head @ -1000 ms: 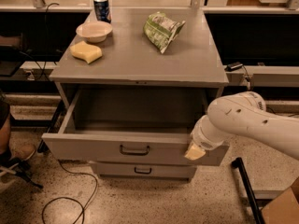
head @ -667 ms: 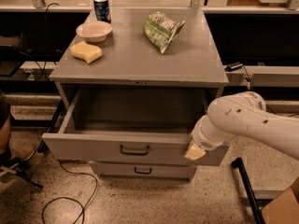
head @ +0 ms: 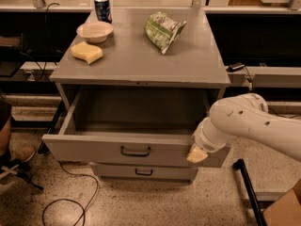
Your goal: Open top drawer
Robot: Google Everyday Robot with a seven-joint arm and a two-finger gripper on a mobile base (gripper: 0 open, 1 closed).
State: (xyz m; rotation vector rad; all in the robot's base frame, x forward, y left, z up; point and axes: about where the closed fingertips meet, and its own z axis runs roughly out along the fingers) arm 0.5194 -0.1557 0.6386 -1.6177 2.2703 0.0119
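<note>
Speckled stone flooring surrounds a grey metal cabinet (head: pixel 136 65) seen from above and in front, in the single camera view. Dark shelving runs behind it.

On the cabinet's flat top, at the back left, stands a blue soda can (head: pixel 102 7). Just in front of the can sits a pale shallow bowl (head: pixel 95 31), and near the left edge lies a yellow sponge (head: pixel 86 52). A crumpled green snack bag (head: pixel 163 30) lies toward the back right, well apart from the others.

Below the top, the top drawer (head: pixel 94 147) is pulled far out toward the camera, its inside open to view. A small black loop handle (head: pixel 135 151) sits at the centre of its front. Beneath it, a narrower drawer (head: pixel 117 172) is closed.

From the right edge, a thick white robot arm (head: pixel 254 124) reaches in. Its gripper (head: pixel 196 154), a pale yellowish tip, is against the right end of the drawer's front, well away from the handle. Whether the gripper is spread or closed cannot be told.

A black cable (head: pixel 70 204) loops on the floor at lower left. A cardboard box (head: pixel 284 211) shows at the lower right corner.
</note>
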